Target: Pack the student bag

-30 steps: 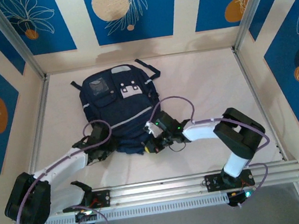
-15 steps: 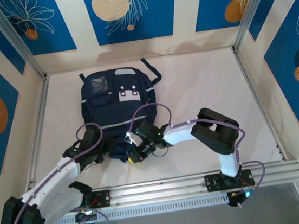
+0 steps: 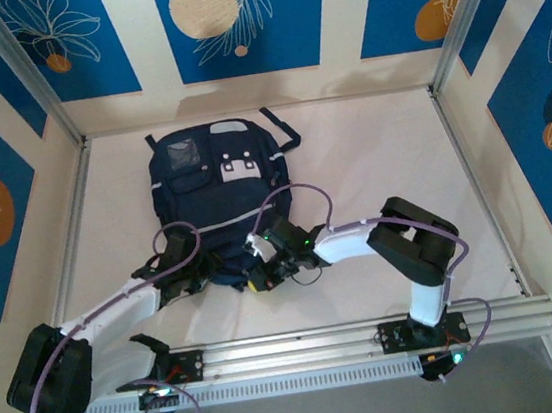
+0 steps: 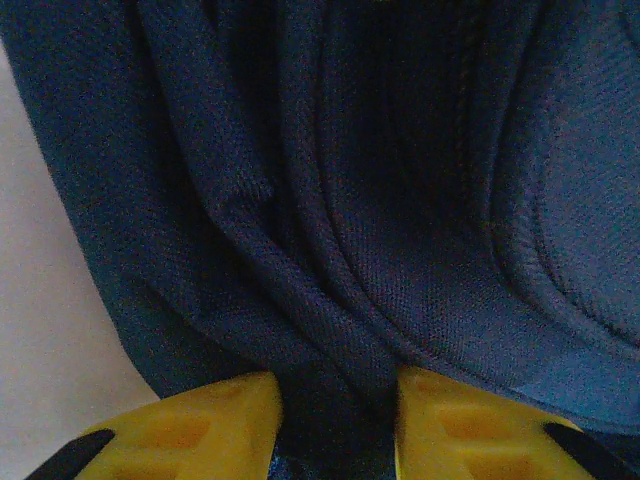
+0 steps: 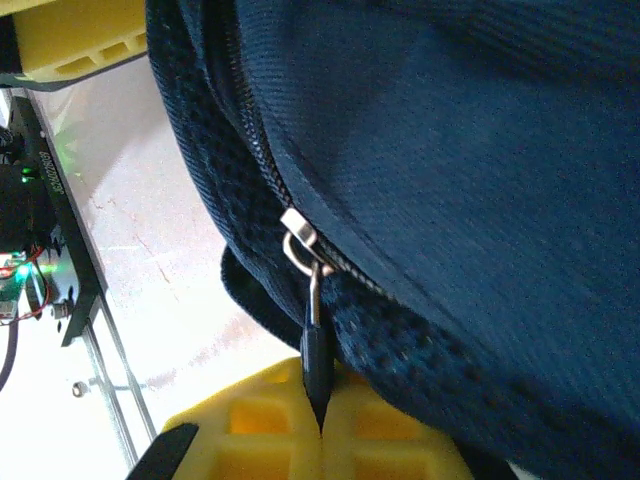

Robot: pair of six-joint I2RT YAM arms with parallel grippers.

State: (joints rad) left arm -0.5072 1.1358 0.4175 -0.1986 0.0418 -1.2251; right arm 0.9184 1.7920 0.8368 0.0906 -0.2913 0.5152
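Item: student bag (image 3: 215, 189), lying flat, long axis pointing away from me. Right gripper (image 3: 260, 274) at its near edge, clenched on the zipper pull (image 5: 315, 350). Left gripper (image 3: 189, 278) at that same edge, jaws straddling a fabric fold; pinched or not, I cannot tell.

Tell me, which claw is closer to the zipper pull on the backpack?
Right. The right claw is pinching the zipper pull at the student bag's near edge. The left claw straddles bag fabric farther left, away from the pull.

student bag (image 4: 400, 200) — cropped top, right | zip pull (image 5: 316, 360) — tip hidden between pads (image 5: 400, 440)
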